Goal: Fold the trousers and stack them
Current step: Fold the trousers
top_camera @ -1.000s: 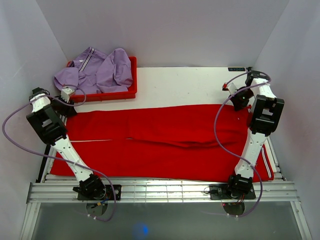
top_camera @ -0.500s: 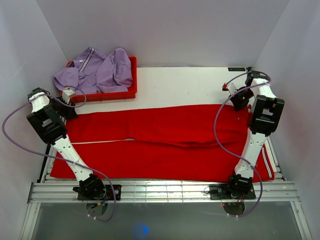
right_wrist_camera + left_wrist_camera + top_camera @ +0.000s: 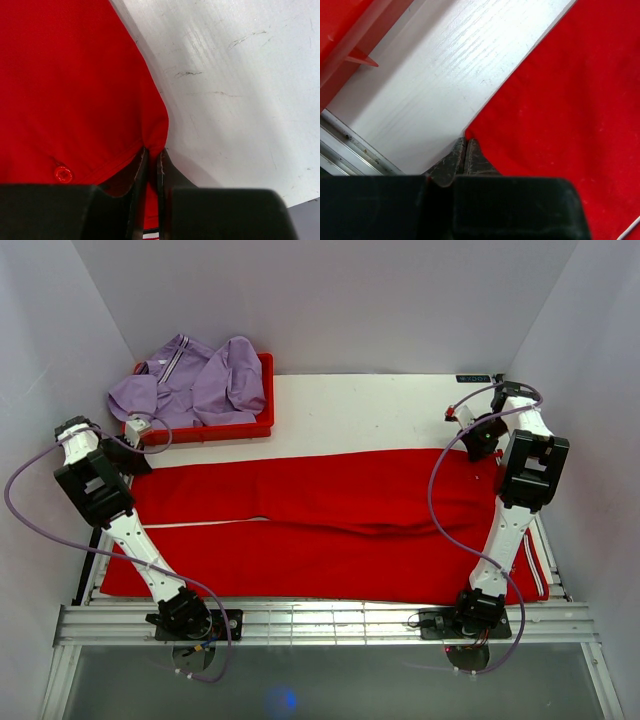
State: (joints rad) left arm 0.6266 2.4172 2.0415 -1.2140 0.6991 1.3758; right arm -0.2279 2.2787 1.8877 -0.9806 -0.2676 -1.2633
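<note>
Thin red fabric trousers spread flat on white table look soft, light and floppy, best held at corners, where left gripper and right gripper jaws pinch its far edge.

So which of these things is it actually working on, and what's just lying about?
In the job: red trousers, pinched by the left fingers and right fingers.
Just lying about: purple jacket, the red tray under it.
</note>
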